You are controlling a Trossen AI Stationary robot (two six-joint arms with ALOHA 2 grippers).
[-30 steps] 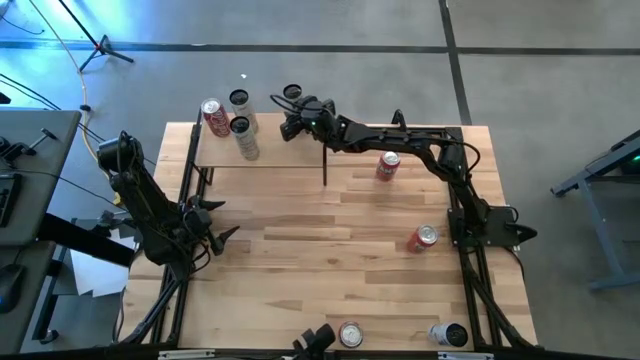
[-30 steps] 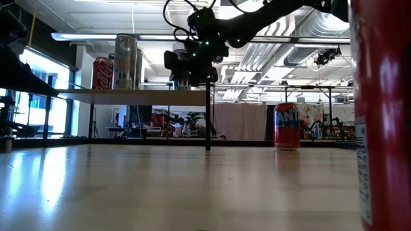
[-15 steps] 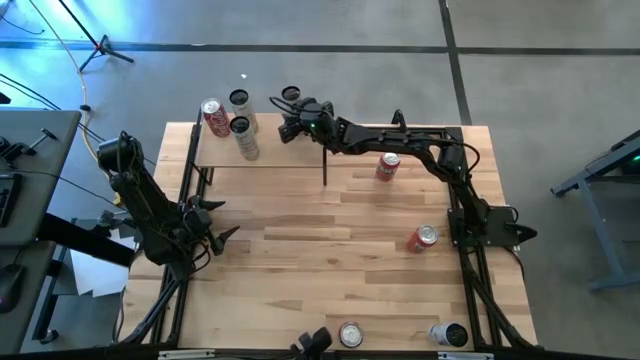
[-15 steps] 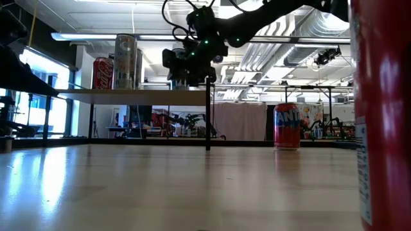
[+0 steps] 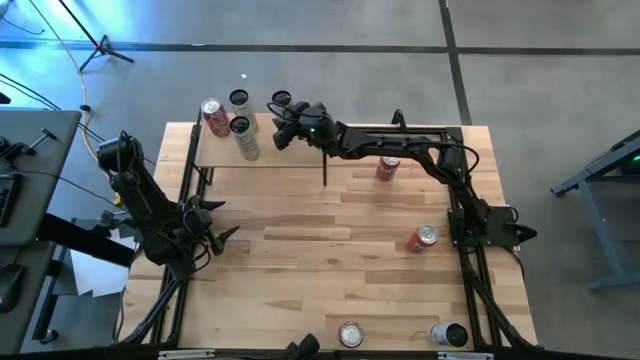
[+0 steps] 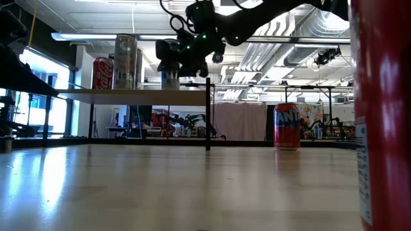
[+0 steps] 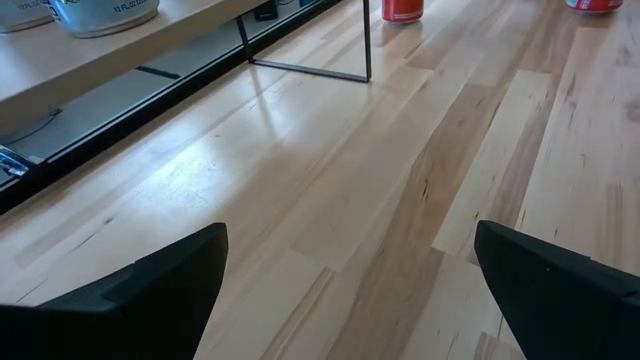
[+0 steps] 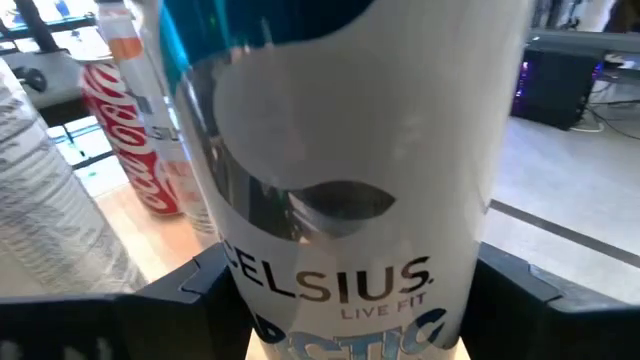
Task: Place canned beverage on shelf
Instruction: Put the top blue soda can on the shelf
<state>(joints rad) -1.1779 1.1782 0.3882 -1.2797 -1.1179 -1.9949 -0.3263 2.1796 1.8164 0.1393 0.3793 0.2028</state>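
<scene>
Wide plank desk (image 5: 330, 260), both arms on it. Left arm idle at the near left edge, left gripper (image 5: 222, 222) with jaws wide apart and empty. Right arm stretched across the far side, right gripper (image 5: 288, 120) over the shelf's right end, jaws clamped on an upright white can (image 8: 345, 180) marked Celsius.

Shelf (image 5: 270, 150) at the far left corner: pale board on thin black posts, raised above the desk. Held can's long axis vertical, base above the board in the low view; whether touching or just clear, not discernible. Likely next: straight down, then release.

Three cans (image 5: 228, 115) already on the shelf's left part, near the held one but apart. Black post (image 6: 207, 114) below the gripper, at the shelf's right corner.

Elsewhere on the desk: red can (image 5: 387, 165) beside the right arm's forearm, another red can (image 5: 424, 238) farther right, two more at the near edge.
</scene>
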